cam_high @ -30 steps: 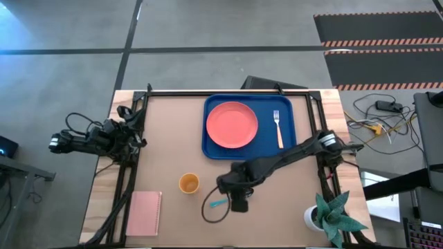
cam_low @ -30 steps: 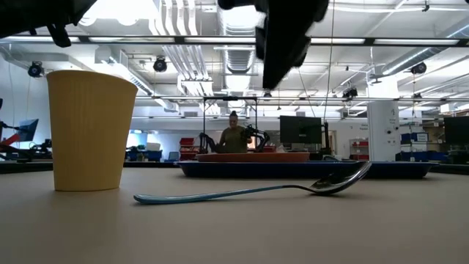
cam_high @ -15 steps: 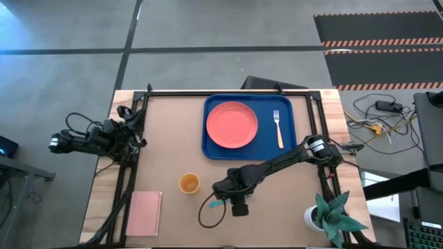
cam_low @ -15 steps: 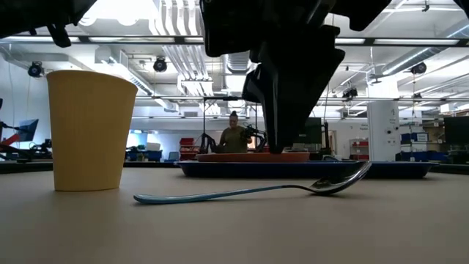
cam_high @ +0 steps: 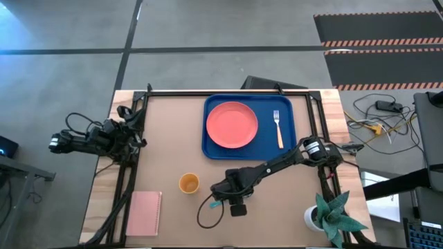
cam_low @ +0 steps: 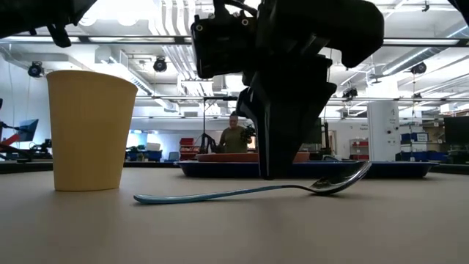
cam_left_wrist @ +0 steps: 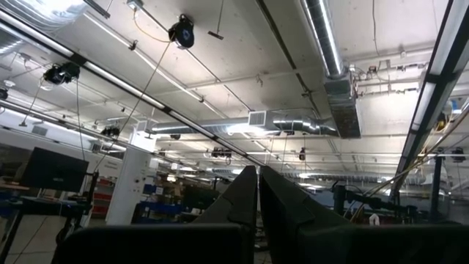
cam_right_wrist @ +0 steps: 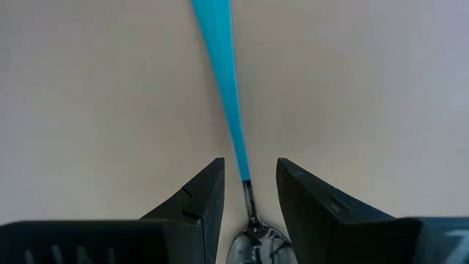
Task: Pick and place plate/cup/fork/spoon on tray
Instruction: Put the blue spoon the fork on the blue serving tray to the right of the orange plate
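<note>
Lowered since earlier, right gripper [cam_right_wrist: 248, 192] straddles spoon [cam_right_wrist: 233, 136] neck, fingers parted, ready to pinch for the tray [cam_high: 291, 142].

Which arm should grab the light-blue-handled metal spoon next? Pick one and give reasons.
The right. Its gripper is down at the light-blue-handled metal spoon, open fingers straddling the neck on the table. The left gripper is parked off the table's left edge.

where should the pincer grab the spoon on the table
Grip the spoon at its thin neck, where the blue handle meets the metal bowl, coming straight down from above. It lies flat on the table, and the right pincer already straddles that neck with open fingers, one on each side, so closing across the narrow width should hold it.
</note>
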You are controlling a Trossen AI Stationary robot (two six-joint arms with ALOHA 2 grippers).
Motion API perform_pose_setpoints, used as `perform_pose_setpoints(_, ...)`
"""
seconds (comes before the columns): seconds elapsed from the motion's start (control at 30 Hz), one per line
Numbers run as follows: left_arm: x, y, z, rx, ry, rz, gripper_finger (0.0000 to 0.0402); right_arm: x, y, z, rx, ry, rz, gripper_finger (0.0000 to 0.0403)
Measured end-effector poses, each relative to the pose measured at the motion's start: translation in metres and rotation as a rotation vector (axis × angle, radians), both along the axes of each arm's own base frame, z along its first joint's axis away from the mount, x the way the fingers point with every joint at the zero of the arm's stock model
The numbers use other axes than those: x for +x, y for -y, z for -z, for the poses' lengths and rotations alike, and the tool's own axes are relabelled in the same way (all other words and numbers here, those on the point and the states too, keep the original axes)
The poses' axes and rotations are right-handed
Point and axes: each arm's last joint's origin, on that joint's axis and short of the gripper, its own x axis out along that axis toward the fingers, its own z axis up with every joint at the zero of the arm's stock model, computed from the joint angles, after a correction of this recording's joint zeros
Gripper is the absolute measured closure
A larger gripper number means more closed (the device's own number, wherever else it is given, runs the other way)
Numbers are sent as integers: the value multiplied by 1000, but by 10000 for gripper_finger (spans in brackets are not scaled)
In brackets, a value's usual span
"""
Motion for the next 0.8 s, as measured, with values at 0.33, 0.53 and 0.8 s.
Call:
perform_pose_setpoints(0.33, 0, 0, 0, 0, 2, 0, 402, -4, 2, 8, -29, -21, 0, 289)
perform_pose_setpoints(0.53, 0, 0, 0, 0, 4, 1, 402, -10, 0, 16, -36, -44, -6, 289)
perform_pose_setpoints(0.8, -1, 0, -1, -1, 7, 0, 402, -12, 1, 18, -57, -43, -50, 315)
